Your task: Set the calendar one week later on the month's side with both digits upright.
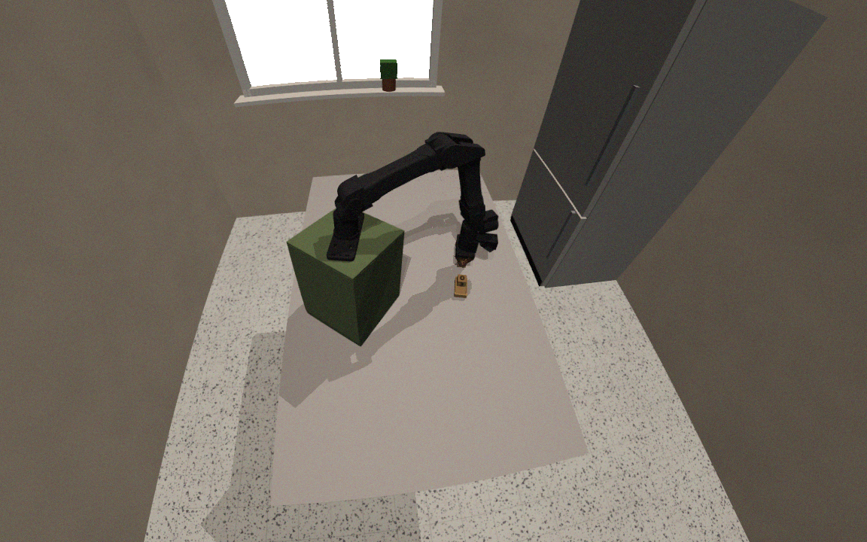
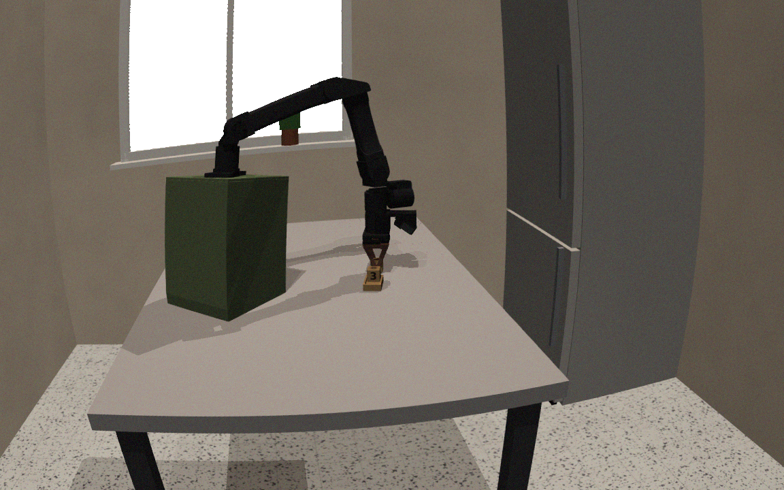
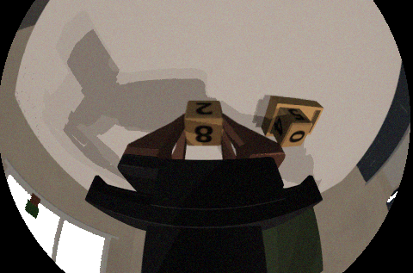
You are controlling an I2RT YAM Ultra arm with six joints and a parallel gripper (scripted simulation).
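Observation:
My gripper is shut on a wooden cube. In the wrist view that cube shows a 2 and an 8, both upside down there. It is held above the table, behind the tray as the exterior camera sees it. The small wooden tray lies on the table. The other cube stands in it, with 0 on top, 3 facing the exterior camera, and 5 and 4 on sides seen in the wrist view. No month name is legible.
The green block bearing the arm's base stands on the left of the table. A grey fridge stands beyond the table's right edge.

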